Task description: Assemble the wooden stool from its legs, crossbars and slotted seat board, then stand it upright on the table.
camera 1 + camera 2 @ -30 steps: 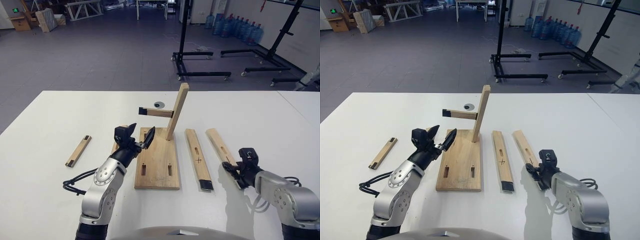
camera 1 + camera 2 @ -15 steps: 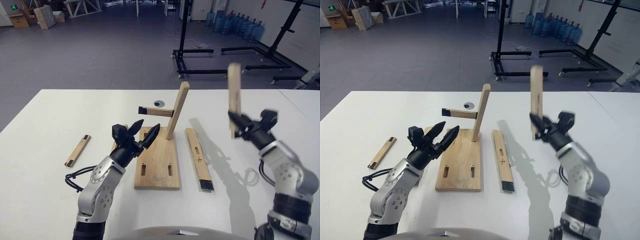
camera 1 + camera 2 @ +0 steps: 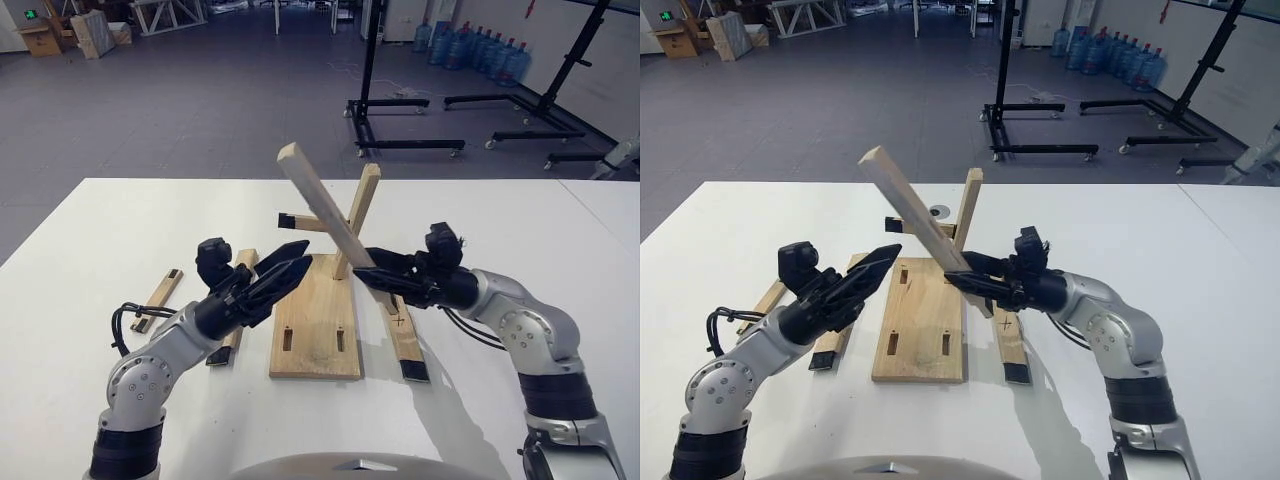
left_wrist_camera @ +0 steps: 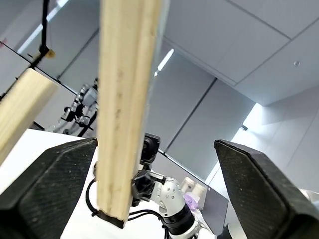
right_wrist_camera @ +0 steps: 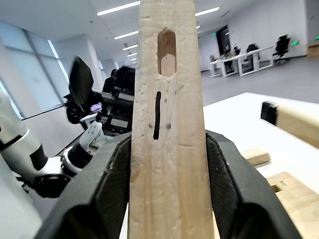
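Right gripper point(image 3: 366, 276) pinches the lower end of a pale wooden stool leg point(image 3: 318, 203). It holds the leg tilted in the air over the far half of the seat board, with the top end leaning toward the worktop's far-left corner. In the right wrist view the leg's slot and a pen mark face the camera between the two fingers.

Left gripper point(image 3: 291, 260) has its fingers spread wide and holds nothing. It hovers well above the left edge of the flat slotted wooden seat board point(image 3: 315, 350), which lies mid-way across the white worktop point(image 3: 80, 260).

One upright leg point(image 3: 368, 186) already stands at the board's far right slot. A short dark-tipped crossbar point(image 3: 300, 222) juts from it toward the left edge. A spare leg point(image 3: 406, 345) lies just right of the board, and a short crossbar point(image 3: 158, 297) lies well apart toward the left edge.

The step in hand looks like fitting a second leg. The next move probably calls for turning it upright, lining its foot up with a free slot, meeting the crossbar's tip with its side hole, and pressing down.

Half a second ago the right arm held this leg nearly vertical over the worktop's right side. It has since swung inward and tipped over. The left gripper has risen higher and turned.
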{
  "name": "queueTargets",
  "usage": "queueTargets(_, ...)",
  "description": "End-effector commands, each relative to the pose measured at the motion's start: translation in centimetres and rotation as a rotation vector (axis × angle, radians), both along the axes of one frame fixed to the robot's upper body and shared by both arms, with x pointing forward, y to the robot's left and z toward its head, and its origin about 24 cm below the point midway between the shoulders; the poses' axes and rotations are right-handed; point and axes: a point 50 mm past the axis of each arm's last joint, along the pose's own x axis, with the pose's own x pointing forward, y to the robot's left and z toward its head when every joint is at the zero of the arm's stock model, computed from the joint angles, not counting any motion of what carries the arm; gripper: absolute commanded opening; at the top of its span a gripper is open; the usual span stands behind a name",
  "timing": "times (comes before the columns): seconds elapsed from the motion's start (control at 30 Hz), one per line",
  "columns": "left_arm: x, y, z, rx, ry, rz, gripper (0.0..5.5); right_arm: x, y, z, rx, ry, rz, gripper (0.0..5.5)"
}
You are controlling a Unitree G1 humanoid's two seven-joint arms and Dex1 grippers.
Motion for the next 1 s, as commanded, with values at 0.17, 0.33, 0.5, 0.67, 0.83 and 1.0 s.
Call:
queueTargets(0.17,1.6,-0.6,-0.3,0.107,-0.026,0.091,4.3,-0.2,1.2,-0.7,0.0,0.065,0.136,2.0)
queueTargets(0.33,1.1,-0.9,0.0,0.053,-0.033,0.047,4.3,-0.4,1.1,-1.2,-0.013,0.087,0.169,2.0)
queueTargets(0.5,0.8,-0.9,0.0,0.028,-0.03,0.026,4.3,-0.3,0.8,-1.6,-0.04,0.092,0.175,2.0)
queueTargets(0.67,0.8,-1.0,-0.4,0.034,-0.014,0.033,3.47,-0.2,0.6,-1.4,-0.028,0.086,0.17,2.0)
queueTargets(0.83,1.0,-0.9,-0.6,0.035,-0.009,0.049,2.65,0.0,0.4,-1.2,-0.028,0.072,0.162,2.0)
queueTargets(1.0,0.6,-0.5,-0.1,-0.017,-0.045,0.049,2.12,0.3,0.0,-1.4,-0.047,0.059,0.145,2.0)
